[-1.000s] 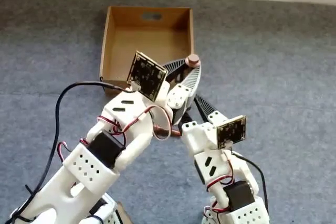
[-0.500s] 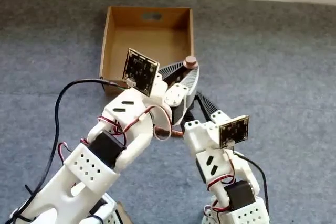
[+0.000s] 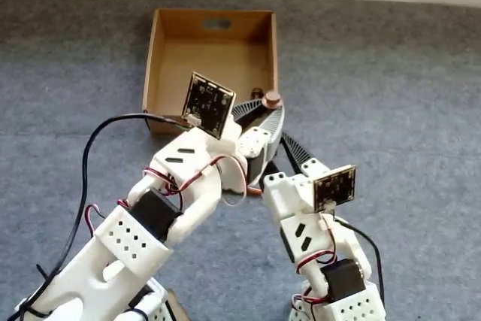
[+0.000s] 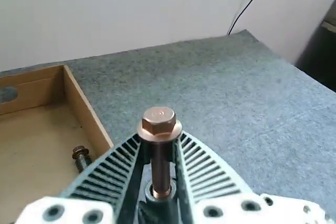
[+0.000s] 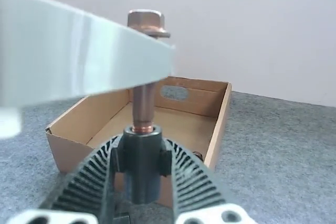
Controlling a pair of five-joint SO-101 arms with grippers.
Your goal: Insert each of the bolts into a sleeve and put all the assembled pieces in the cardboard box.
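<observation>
So the box (image 3: pixel 154 58) is parked on the grey tabletop (image 3: pixel 391 73) close to its far edge, roughly midway along it, and both hands are bunched up just off the box's near right corner, on the side toward the tabletop's middle. The left hand (image 4: pixel 159 142) is clamped tight round the shank of a copper-coloured bolt (image 4: pixel 159 123), which is held upright with its hex head poking out above the fingertips. The right hand (image 5: pixel 142 148) is closed on a dark sleeve (image 5: pixel 140 174), also kept upright, directly under the bolt. From the right wrist view the bolt's lower end can be seen just entering the top of the sleeve, with most of the shank exposed above it. Both parts are held off the tabletop, beside the box rather than over it. One assembled piece (image 4: pixel 80 157) can already be made out lying on the box floor, tucked against the right wall near that same corner. How deep the bolt is seated inside the sleeve can't be told.
</observation>
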